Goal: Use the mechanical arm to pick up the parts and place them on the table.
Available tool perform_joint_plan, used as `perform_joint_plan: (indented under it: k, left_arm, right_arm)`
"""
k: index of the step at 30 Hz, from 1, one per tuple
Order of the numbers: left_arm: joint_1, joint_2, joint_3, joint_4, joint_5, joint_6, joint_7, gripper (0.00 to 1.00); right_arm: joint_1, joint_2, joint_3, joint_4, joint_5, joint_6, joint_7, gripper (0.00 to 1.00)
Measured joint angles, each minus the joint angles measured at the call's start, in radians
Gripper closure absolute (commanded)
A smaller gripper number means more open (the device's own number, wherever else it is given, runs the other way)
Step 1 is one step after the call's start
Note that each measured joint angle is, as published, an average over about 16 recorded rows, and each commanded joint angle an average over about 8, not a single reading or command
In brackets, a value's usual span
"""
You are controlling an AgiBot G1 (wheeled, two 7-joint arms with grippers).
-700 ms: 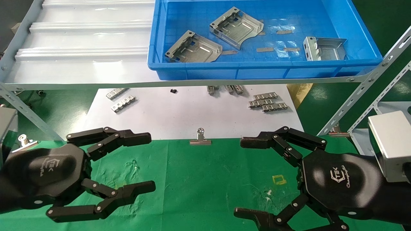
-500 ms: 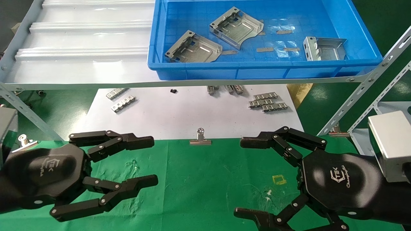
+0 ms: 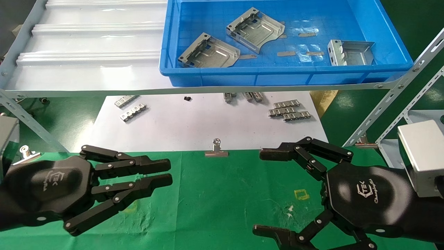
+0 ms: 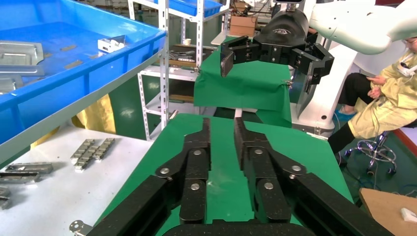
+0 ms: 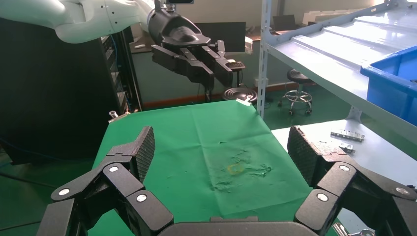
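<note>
Closed nearly shut since before, left claw [image 3: 167, 173] hovers over the table [image 3: 222, 194]; right claw [image 3: 258, 192] gapes wide.

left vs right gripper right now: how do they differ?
1. Opening: the left gripper has its fingers drawn nearly together with only a narrow gap; the right gripper is spread wide open.
2. Place: the left gripper hovers over the left side of the green table; the right gripper hovers over its right side.

Shared: both are black, carry the TEK logo, hold nothing and point toward each other.
</note>
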Motion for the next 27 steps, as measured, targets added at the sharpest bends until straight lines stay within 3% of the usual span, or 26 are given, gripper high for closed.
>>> perform_joint_plan:
  k: [6,12,19,27]
  left_arm:
    - [0.000,0.000,0.000,0.000,0.000,0.000,0.000,1.00]
    - [0.000,0.000,0.000,0.000,0.000,0.000,0.000,1.00]
    - [0.000,0.000,0.000,0.000,0.000,0.000,0.000,1.00]
    - [0.000,0.000,0.000,0.000,0.000,0.000,0.000,1.00]
  right_arm:
    - [0.025,-0.005,0.001,-0.004,-0.013,0.017,0.004,0.00]
    - [0.121,-0.044,-0.014,-0.033,-0.076,0.088,0.032,0.00]
    - [0.340,-0.150,-0.076,-0.139,-0.249,0.227,0.089,0.00]
    - [0.633,-0.329,-0.200,-0.384,-0.512,0.357,0.141,0.00]
